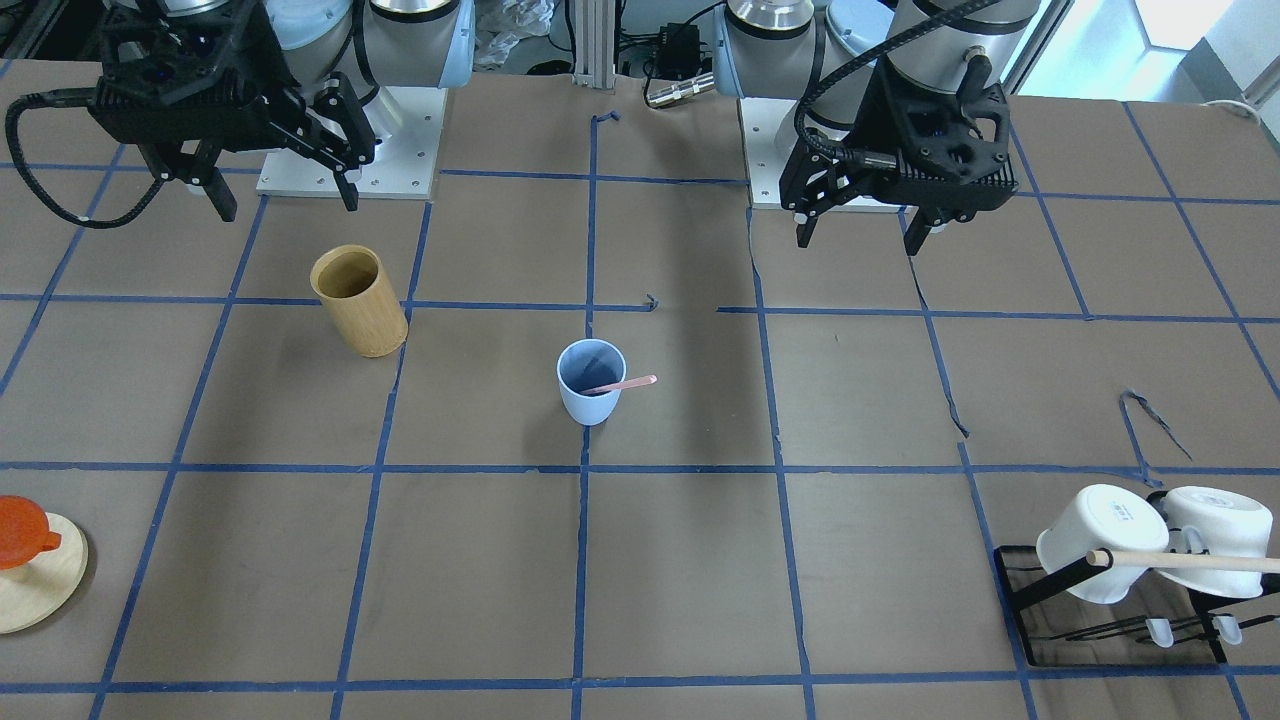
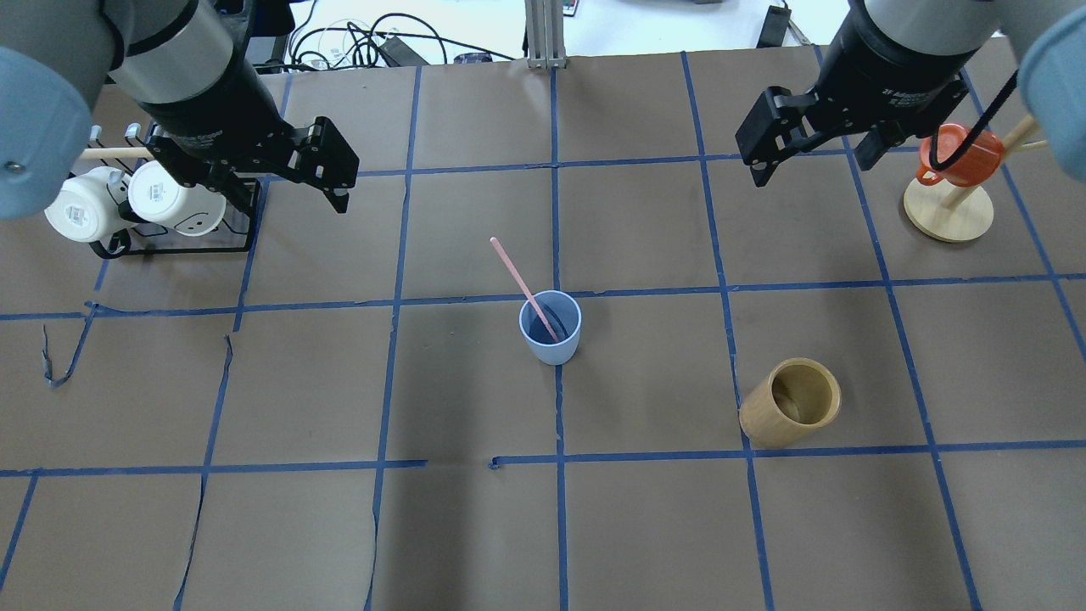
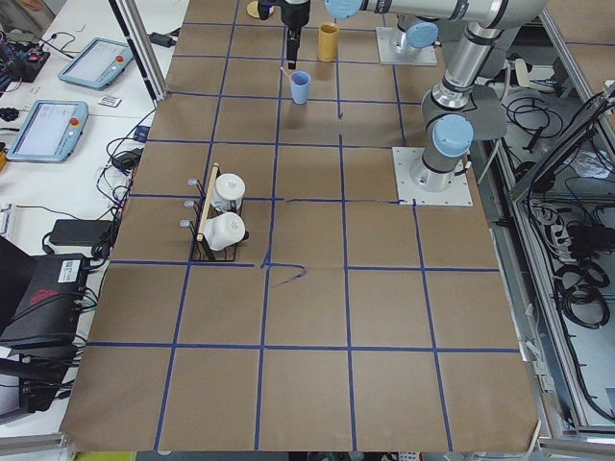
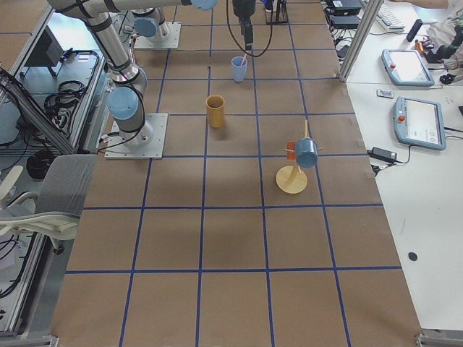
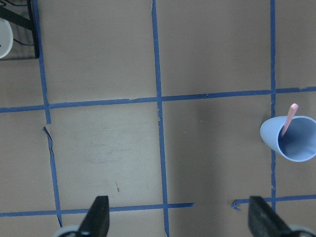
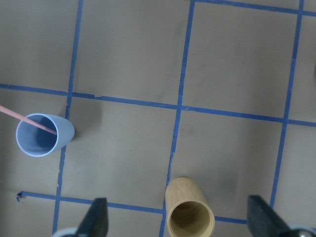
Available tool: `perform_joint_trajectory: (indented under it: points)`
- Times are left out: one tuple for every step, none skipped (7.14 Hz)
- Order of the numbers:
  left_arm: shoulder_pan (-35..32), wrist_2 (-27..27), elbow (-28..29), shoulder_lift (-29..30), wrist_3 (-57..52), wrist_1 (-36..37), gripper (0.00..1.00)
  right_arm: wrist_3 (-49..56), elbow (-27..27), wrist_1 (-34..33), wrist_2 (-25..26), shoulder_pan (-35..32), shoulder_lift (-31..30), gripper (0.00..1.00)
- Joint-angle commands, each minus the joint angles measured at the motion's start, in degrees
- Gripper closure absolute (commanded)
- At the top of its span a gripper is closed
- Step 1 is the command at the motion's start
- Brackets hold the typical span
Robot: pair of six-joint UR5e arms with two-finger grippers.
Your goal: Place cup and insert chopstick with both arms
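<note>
The light blue cup [image 1: 590,402] stands upright near the table's middle, and it also shows in the overhead view [image 2: 551,346]. One pale pink chopstick [image 1: 628,383] leans inside it, its top end sticking out over the rim [image 2: 516,274]. My left gripper [image 1: 858,240] hangs open and empty above the table, well off to the cup's side. Its wrist view shows the cup [image 5: 289,140] at the right edge. My right gripper [image 1: 287,205] is open and empty too, high near the bamboo cylinder. Its wrist view shows the cup [image 6: 42,136] at the left.
A tan bamboo cylinder [image 2: 791,403] stands on the right arm's side of the cup. A black rack with two white mugs [image 2: 110,204] and a long wooden rod sits on the left arm's side. An orange cup hangs on a wooden stand [image 2: 948,212] at the far right.
</note>
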State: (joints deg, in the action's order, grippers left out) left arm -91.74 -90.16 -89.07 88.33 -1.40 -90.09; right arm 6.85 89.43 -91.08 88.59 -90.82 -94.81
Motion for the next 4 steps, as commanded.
perform_joint_trajectory:
  points:
    - [-0.02,0.07,0.04,0.0,0.09,0.0,0.0,0.09,0.05,0.02,0.0,-0.06,-0.02,0.0]
    - [0.07,0.16,0.04,0.0,0.17,0.0,0.0,0.09,0.05,0.02,0.0,-0.06,-0.02,0.0]
    - [-0.02,0.25,0.04,0.0,0.26,0.0,0.0,0.09,0.22,-0.06,0.0,-0.06,-0.02,0.0]
    - [-0.02,0.25,-0.05,0.0,0.35,0.0,0.0,0.09,0.48,-0.06,-0.17,-0.06,-0.11,0.0]
